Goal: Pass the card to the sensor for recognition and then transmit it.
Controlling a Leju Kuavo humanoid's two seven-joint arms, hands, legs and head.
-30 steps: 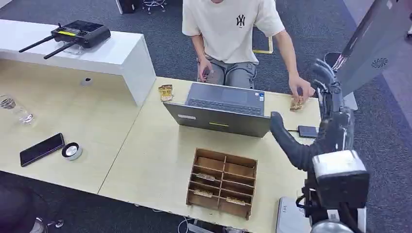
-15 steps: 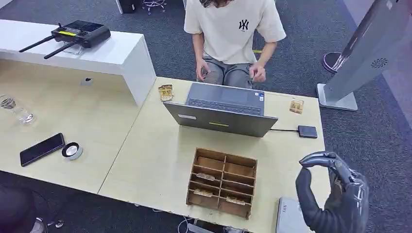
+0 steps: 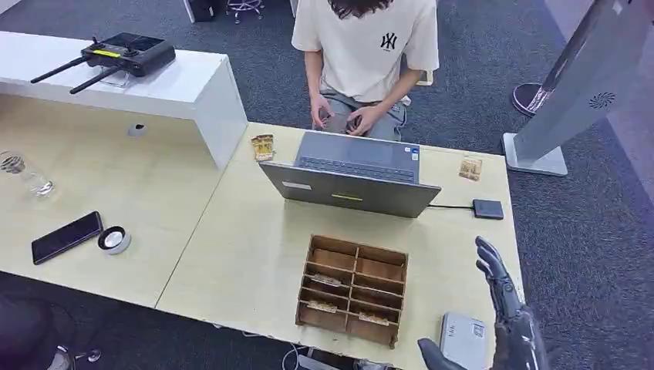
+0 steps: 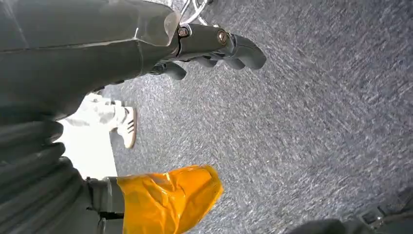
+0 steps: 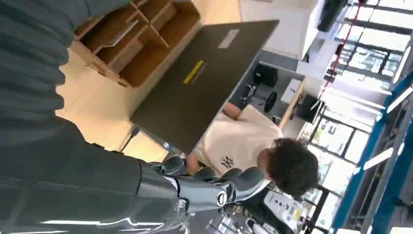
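- Light wood table (image 3: 231, 254) is seen across the lower and middle frame, on grey carpet.
- Right hand (image 3: 505, 308) is seen at the lower right edge of the head view, fingers extended and spread, nothing held.
- Left hand (image 4: 214, 46) is seen in the left wrist view over carpet, fingers extended, nothing held.
- Grey box (image 3: 463, 339) lies at the near table edge, just beside the right hand.
- Wooden divider tray (image 3: 353, 289) sits lower centre; small items lie in its near compartments.
- Phone (image 3: 66, 237) and a round tin (image 3: 114, 240) lie side by side at the left.
- Open laptop (image 3: 351, 173) is placed mid-frame, lid back facing the camera.
- Small black sensor (image 3: 487, 209) is cabled at the right of the laptop.
- Card (image 3: 470, 169) lies flat on the table beyond the sensor, near the far right edge, untouched.
- Second card (image 3: 263, 146) stands left of the laptop.
- Glass jar (image 3: 23, 176) is seen at the far left.
- Controller (image 3: 123, 52) rests on the white counter (image 3: 193, 92), upper left.
- Person (image 3: 362, 54) in a white T-shirt is seated beyond the laptop, hands in the lap.
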